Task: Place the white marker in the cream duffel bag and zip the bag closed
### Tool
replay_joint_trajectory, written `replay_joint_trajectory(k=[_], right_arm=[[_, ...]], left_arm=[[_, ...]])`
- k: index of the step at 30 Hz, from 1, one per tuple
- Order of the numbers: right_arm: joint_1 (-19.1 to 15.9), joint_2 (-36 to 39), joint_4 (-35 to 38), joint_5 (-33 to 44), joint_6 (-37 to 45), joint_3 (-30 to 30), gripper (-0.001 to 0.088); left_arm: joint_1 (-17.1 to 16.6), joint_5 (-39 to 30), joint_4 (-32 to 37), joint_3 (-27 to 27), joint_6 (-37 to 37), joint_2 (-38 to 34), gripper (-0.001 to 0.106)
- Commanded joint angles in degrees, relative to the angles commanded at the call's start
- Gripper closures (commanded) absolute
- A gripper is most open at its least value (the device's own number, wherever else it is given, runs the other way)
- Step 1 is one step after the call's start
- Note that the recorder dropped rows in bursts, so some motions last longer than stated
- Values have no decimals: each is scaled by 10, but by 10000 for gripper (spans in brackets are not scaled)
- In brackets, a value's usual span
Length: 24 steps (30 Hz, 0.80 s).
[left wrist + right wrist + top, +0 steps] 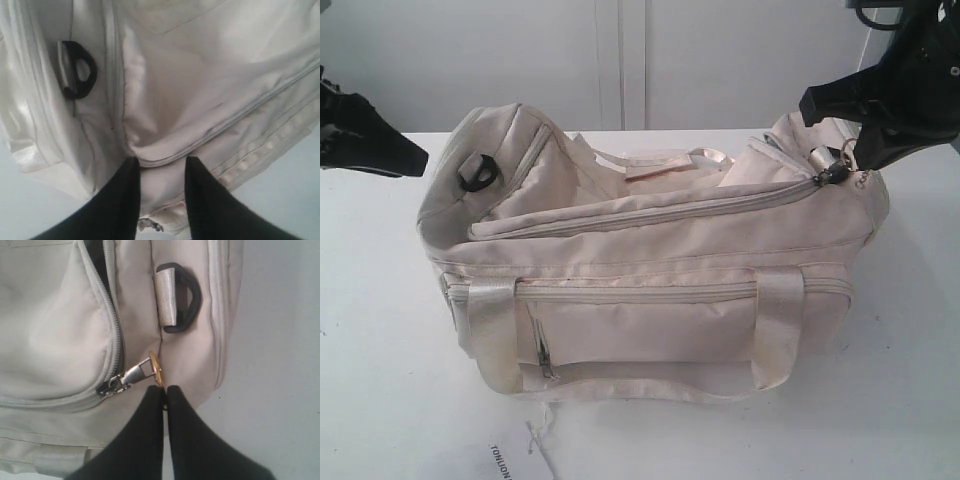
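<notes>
- Progress, as we judge it: the slim white marker shows in none of our views, neither on the white table (pixel 400 400) nor in either claw. We take it to be already inside the large soft cream fabric duffel bag (pixel 650 260). What seems left is the last of the zipping.
- At the far left, the left claw (pixel 161 161) has its black fingers spread wide and holds nothing. Its tips are just at the bag's left end, but we cannot tell whether they touch the cloth.
- Beside it, a black D-shaped ring (pixel 478 172) sits on that end of the bag.
- A white printed paper tag (pixel 510 448) lies on the table in front of the bag, outside it.
- Across the middle, the curved top zip (pixel 640 215) looks closed from the left end up to the slider.
- At the right end sits the silver metal slider (pixel 117 382). Beyond it a dark gap shows between the teeth, so we judge a short stretch is not yet shut.
- The right claw (pixel 165 388) is pinched tight on the gold ring pull (pixel 156 371).
- Contents of the bag: hidden from us, with only a sliver of dark inside showing.
</notes>
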<state>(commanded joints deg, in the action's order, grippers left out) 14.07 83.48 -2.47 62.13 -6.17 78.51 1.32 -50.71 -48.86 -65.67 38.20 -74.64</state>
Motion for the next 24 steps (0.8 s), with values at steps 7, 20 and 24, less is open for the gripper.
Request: replay_joint_trajectory(k=[7,20,24], right_arm=[[0,0,1,1,0,0,868],[0,0,10,1,0,0,868],[0,0,21,4,0,0,868]], left_arm=[[3,-26,-56,0,46,19,1053],[129,33,0,0,116,78,1053],[172,56,46,0,112,101,1053]])
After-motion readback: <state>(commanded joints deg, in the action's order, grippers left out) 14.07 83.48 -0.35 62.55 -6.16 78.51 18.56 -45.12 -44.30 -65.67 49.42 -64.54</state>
